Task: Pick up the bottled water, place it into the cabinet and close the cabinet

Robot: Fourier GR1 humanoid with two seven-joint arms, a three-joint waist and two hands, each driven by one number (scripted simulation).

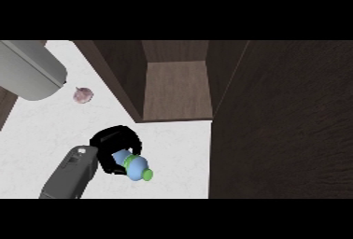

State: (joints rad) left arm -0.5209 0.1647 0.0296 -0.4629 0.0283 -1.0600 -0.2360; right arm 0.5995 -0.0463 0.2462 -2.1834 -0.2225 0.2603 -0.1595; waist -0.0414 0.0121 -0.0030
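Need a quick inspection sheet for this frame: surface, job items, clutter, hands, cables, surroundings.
Surface: white counter, mostly bare.
Job's things: water bottle with green cap, held tilted above the counter; cabinet open, its visible shelf bare, dark door swung out at the right.
Clutter: small pinkish garlic-like bulb on the counter, apart from the bottle.
Hands: one hand curled round the bottle; which side cannot be told; the other not in view.
Cables: nothing seen.
Surroundings: grey rounded object at upper left.
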